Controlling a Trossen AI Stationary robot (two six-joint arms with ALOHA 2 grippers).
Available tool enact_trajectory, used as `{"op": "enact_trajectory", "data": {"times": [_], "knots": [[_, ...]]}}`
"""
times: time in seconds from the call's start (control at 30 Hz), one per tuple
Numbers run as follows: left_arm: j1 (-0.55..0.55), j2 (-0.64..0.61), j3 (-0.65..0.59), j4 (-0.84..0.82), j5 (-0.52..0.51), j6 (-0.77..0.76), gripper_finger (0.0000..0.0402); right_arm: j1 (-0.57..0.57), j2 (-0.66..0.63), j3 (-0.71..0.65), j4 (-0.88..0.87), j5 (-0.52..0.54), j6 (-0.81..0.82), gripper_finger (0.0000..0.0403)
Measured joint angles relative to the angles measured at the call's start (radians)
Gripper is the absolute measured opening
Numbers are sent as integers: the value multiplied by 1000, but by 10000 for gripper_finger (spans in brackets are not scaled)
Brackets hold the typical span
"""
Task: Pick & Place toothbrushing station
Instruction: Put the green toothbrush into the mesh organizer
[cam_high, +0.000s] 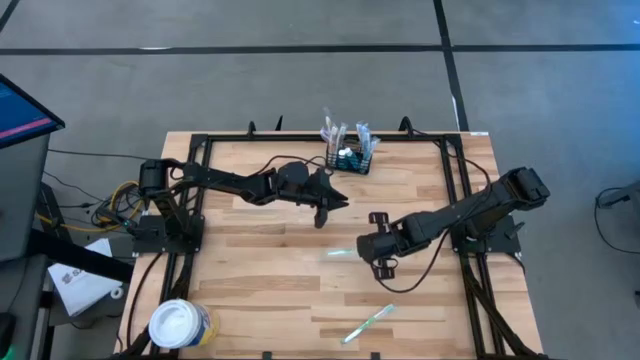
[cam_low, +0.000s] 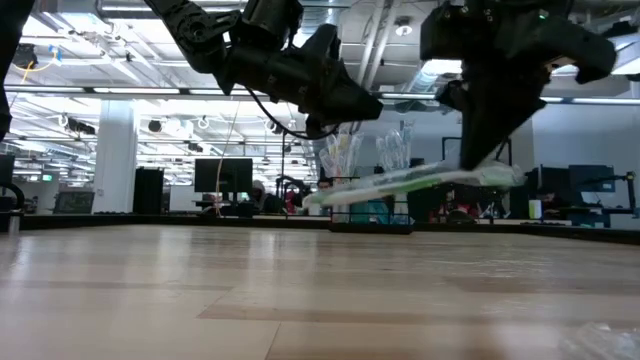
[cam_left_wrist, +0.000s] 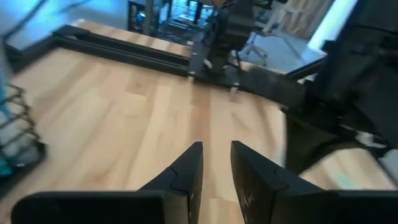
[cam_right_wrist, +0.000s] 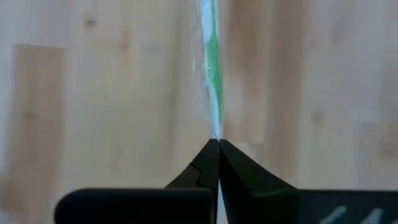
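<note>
The black wire-mesh caddy (cam_high: 350, 157) stands at the table's far edge with several wrapped items sticking up out of it; its edge also shows in the left wrist view (cam_left_wrist: 15, 140). My right gripper (cam_high: 375, 255) hangs over the table's middle, shut on a green toothbrush in a clear wrapper (cam_low: 410, 182). My left gripper (cam_high: 325, 202) hovers over the table between the caddy and the right gripper, its fingers (cam_left_wrist: 216, 165) a little apart and empty. A second wrapped toothbrush (cam_high: 368, 322) lies flat near the near edge. My right gripper pinches one end of the wrapped toothbrush (cam_right_wrist: 216, 130) between its two fingertips. The fingers come from above (cam_low: 480, 150). The brush is lifted clear of the table and lies almost level, reaching from the fingers toward the table's left (cam_high: 338, 252).
A round white tub with a yellow-blue label (cam_high: 180, 323) stands at the near left corner. A black frame (cam_high: 300, 137) runs around the table's far and side edges. Bare wood lies across the middle and left (cam_high: 250, 260).
</note>
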Motion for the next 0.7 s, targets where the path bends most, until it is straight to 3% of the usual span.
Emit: {"op": "enact_trajectory", "data": {"times": [0.23, 0.4, 0.7], "knots": [[0, 0, 0, 6, 58, -104, 76, 3, -1, 72, -88, 183, -65, 0], [0, 0, 0, 6, 61, -158, 76, 3, -1, 90, -94, 263, -119, 0], [5, 0, 0, 7, 164, -209, 76, 3, -1, 125, -119, 407, -227, 0]]}}
